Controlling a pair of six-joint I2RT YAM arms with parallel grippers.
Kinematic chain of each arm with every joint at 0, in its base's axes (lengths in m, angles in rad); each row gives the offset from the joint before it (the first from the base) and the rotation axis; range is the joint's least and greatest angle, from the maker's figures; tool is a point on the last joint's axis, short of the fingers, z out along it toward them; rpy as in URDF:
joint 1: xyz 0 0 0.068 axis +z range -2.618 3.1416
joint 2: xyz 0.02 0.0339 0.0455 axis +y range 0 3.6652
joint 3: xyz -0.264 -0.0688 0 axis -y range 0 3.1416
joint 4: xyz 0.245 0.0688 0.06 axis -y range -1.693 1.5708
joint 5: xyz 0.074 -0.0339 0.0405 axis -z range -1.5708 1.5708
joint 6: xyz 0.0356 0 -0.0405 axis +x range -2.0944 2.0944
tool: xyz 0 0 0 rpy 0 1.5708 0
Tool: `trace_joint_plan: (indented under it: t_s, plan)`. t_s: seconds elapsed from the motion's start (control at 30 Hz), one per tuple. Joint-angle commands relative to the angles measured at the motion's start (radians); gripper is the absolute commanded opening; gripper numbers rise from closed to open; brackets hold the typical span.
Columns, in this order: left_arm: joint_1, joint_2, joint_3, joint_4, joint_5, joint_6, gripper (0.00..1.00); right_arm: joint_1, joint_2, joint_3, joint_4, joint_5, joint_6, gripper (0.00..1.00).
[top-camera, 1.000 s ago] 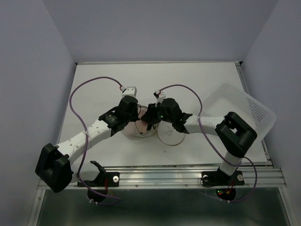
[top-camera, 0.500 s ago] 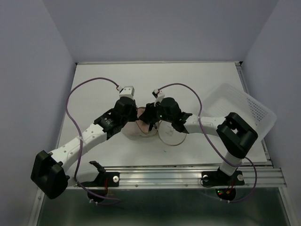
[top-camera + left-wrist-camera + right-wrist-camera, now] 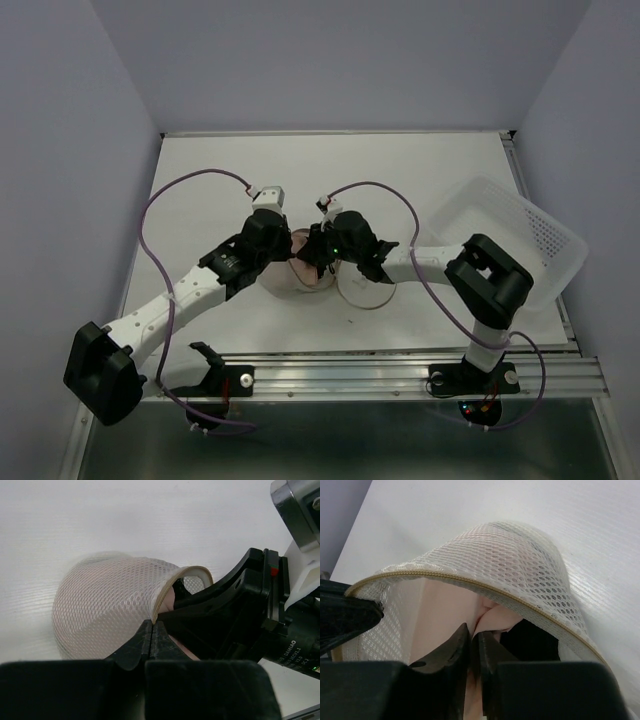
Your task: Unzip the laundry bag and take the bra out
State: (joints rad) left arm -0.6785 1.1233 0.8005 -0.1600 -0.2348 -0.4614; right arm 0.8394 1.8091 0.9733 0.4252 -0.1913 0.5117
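Note:
The laundry bag [image 3: 290,281], a cream mesh dome, lies at the table's middle with its zip open. Its flat round flap [image 3: 366,291] lies to the right. My left gripper [image 3: 288,252] is shut on the bag's cream rim [image 3: 156,611] and holds the opening up. The mesh dome [image 3: 102,605] is in front of it. My right gripper [image 3: 316,256] reaches inside the opening. In the right wrist view its fingers [image 3: 474,636] are shut on a fold of the pale pink bra [image 3: 445,612], which lies under the mesh [image 3: 520,565]. Most of the bra is hidden inside the bag.
A white perforated plastic basket [image 3: 520,240] stands tilted at the table's right edge. Purple cables loop above both wrists. Bare white table [image 3: 400,170] lies behind the bag. The two grippers are almost touching at the bag's mouth.
The left arm swung its elbow and shoulder link leftward while keeping the bag's rim. The right gripper moved slightly left, deeper into the bag's opening.

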Motion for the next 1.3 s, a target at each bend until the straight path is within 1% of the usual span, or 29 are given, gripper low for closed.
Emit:
trace_joint_plan:
  t_s: [0.0, 0.03, 0.1, 0.17, 0.23, 0.27, 0.47, 0.57, 0.6, 0.67, 0.7, 0.73, 0.87, 1.0, 1.07, 1.1, 1.2, 1.23, 1.27]
  plan:
    - [0.004, -0.056, -0.020, 0.042, -0.009, -0.022, 0.00, 0.009, -0.019, 0.001, 0.034, 0.018, -0.015, 0.05]
    - [0.004, -0.057, -0.027, 0.042, -0.017, -0.025, 0.00, 0.009, -0.048, -0.007, 0.034, 0.023, -0.019, 0.01]
    - [0.004, -0.060, -0.041, 0.037, -0.027, -0.029, 0.00, 0.009, -0.092, -0.019, 0.026, 0.024, -0.032, 0.01]
    - [0.004, -0.057, -0.052, 0.036, -0.043, -0.037, 0.00, 0.009, -0.177, -0.019, 0.001, 0.030, -0.047, 0.01]
    - [0.007, -0.049, -0.058, 0.030, -0.049, -0.046, 0.00, 0.009, -0.233, -0.012, -0.066, 0.053, -0.081, 0.01]
    - [0.010, -0.046, -0.061, 0.028, -0.051, -0.057, 0.00, 0.009, -0.282, 0.005, -0.127, 0.078, -0.105, 0.01]
    - [0.042, -0.033, -0.054, 0.028, -0.051, -0.068, 0.00, 0.009, -0.427, 0.016, -0.316, 0.157, -0.174, 0.01]
    - [0.053, -0.030, -0.043, 0.028, -0.046, -0.057, 0.00, -0.003, -0.537, -0.004, -0.354, 0.248, -0.197, 0.01]
    - [0.057, -0.026, -0.041, 0.031, -0.046, -0.056, 0.00, -0.019, -0.565, -0.011, -0.361, 0.250, -0.205, 0.01]
    - [0.066, -0.022, -0.038, 0.034, -0.038, -0.051, 0.00, -0.034, -0.610, 0.016, -0.397, 0.228, -0.222, 0.01]
    - [0.069, -0.019, -0.037, 0.036, -0.034, -0.051, 0.00, -0.034, -0.608, 0.040, -0.469, 0.199, -0.239, 0.01]
    - [0.077, -0.016, -0.035, 0.043, -0.028, -0.049, 0.00, -0.034, -0.603, 0.088, -0.497, 0.155, -0.243, 0.01]
    - [0.086, -0.016, -0.015, 0.042, -0.014, -0.052, 0.00, -0.034, -0.603, 0.113, -0.517, -0.032, -0.251, 0.01]
    - [0.091, -0.014, -0.003, 0.028, -0.003, -0.051, 0.00, -0.034, -0.622, 0.117, -0.514, -0.043, -0.246, 0.01]
    - [0.091, -0.017, -0.006, 0.025, 0.005, -0.049, 0.00, -0.034, -0.652, 0.131, -0.517, 0.028, -0.256, 0.01]
    - [0.091, -0.020, -0.009, 0.025, 0.006, -0.049, 0.00, -0.034, -0.678, 0.139, -0.517, 0.100, -0.274, 0.01]
    - [0.091, -0.025, -0.026, 0.025, 0.018, -0.046, 0.00, -0.043, -0.717, 0.160, -0.520, 0.231, -0.298, 0.01]
    - [0.091, -0.026, -0.029, 0.022, 0.020, -0.043, 0.00, -0.043, -0.731, 0.177, -0.522, 0.315, -0.318, 0.01]
    - [0.091, -0.028, -0.035, 0.020, 0.023, -0.043, 0.00, -0.052, -0.752, 0.185, -0.520, 0.363, -0.325, 0.01]
